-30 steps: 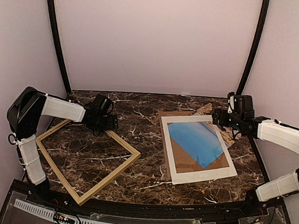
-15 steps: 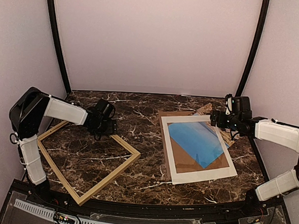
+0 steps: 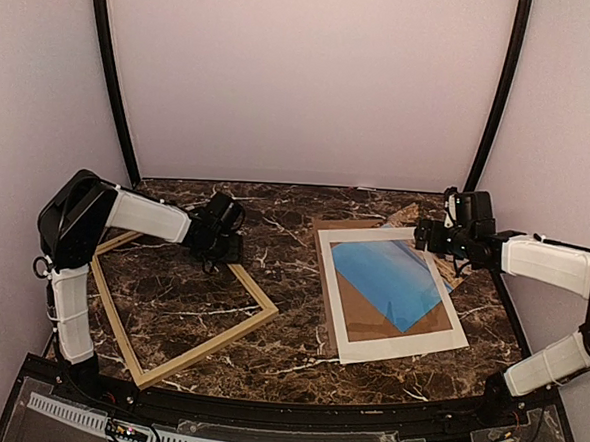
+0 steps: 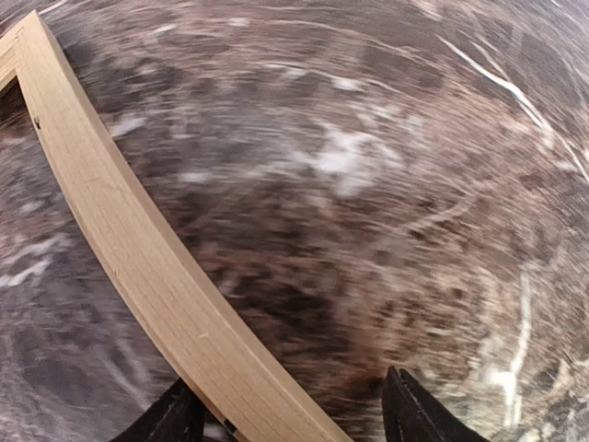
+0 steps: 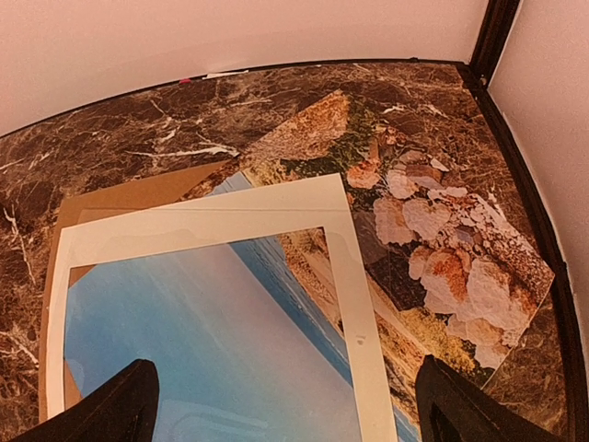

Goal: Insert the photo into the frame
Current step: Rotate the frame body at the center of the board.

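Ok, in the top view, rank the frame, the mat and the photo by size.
1. frame: largest
2. mat: somewhat smaller
3. photo: looks smallest, but it lies partly under the mat, so this is less sure

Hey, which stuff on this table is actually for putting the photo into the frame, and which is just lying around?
For the job: photo, frame.
Lying about: white mat, resting over the photo; cardboard backing.

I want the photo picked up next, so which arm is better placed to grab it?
Right. The right gripper hangs open just above the photo; the left gripper is across the table, straddling the frame.
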Tool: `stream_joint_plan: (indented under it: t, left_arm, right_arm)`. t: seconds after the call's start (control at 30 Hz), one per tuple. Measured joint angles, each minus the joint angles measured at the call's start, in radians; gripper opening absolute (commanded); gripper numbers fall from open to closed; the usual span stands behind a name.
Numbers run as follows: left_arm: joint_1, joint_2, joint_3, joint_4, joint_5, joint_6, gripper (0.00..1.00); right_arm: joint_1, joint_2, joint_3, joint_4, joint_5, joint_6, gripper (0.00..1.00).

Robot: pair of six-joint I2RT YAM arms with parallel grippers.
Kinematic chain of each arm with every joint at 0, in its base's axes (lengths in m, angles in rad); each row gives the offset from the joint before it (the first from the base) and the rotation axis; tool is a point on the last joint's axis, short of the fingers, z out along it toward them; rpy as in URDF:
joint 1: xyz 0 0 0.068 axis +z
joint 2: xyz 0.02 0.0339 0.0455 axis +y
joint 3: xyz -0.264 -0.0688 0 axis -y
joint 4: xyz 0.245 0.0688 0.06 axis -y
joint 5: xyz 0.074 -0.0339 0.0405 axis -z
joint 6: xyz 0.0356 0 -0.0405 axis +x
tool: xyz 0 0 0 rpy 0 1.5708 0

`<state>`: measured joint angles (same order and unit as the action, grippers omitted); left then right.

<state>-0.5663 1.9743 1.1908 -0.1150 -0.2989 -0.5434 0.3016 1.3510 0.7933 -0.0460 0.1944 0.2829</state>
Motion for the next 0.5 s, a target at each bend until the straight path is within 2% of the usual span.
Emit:
stream_joint_plan:
  t: [0.3,0.5]
  left_arm:
    - [-0.056,0.046,0.076,-0.016,0.067,0.130,0.60]
    - [-0.054,0.063,0.114,-0.039,0.123,0.274,0.58]
  right_arm:
    - [0.002,0.092,0.045,-0.083,0.045,0.027,0.99]
    - [-0.057,0.156,0.055,-0.144,0.019,0.056,0.98]
